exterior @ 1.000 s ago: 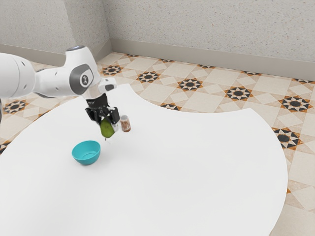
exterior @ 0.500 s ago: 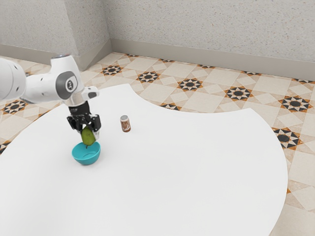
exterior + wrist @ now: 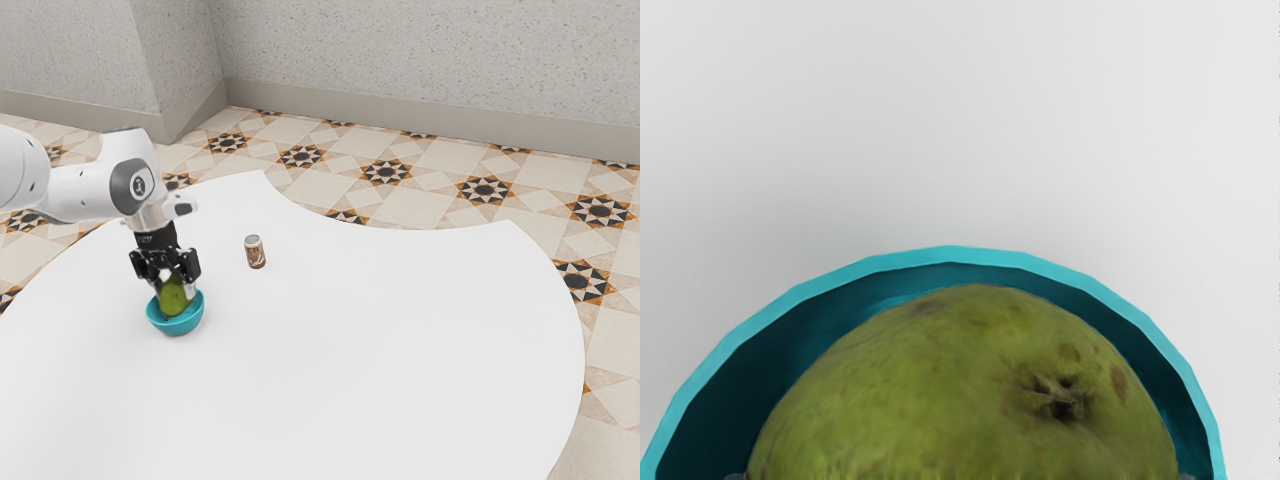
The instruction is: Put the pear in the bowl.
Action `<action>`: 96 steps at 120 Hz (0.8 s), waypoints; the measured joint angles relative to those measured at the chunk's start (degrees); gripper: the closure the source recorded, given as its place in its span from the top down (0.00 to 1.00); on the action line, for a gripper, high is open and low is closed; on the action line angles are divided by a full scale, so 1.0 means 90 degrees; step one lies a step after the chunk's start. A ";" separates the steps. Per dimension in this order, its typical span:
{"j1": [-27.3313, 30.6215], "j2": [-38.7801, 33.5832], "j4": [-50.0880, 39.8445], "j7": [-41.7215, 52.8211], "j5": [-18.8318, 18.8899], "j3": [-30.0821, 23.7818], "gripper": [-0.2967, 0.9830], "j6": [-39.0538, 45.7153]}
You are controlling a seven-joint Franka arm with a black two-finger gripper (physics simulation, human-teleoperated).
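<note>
My claw (image 3: 174, 287) squeezes a green pear (image 3: 950, 400) with brown spots, partly inside the blue bowl (image 3: 178, 327). A can (image 3: 255, 252) stands nearby.

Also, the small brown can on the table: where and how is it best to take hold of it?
Once free of the pear, the pincer would probably do best coming straight down from above, to grip the can by opposite sides of its round wall. It stands upright, silver top up, and apart from the bowl, so the sides look easy to reach.
</note>
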 joint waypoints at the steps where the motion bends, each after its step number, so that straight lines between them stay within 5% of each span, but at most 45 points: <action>1: 0.0001 0.0000 0.0000 0.0003 -0.0002 0.0000 0.64 -0.0001; 39: -0.0071 -0.0715 -0.0001 0.0082 0.0078 -0.0095 0.74 -0.0151; 96: -0.0202 -0.1428 0.1687 0.1312 0.1506 -0.1457 0.77 -0.1652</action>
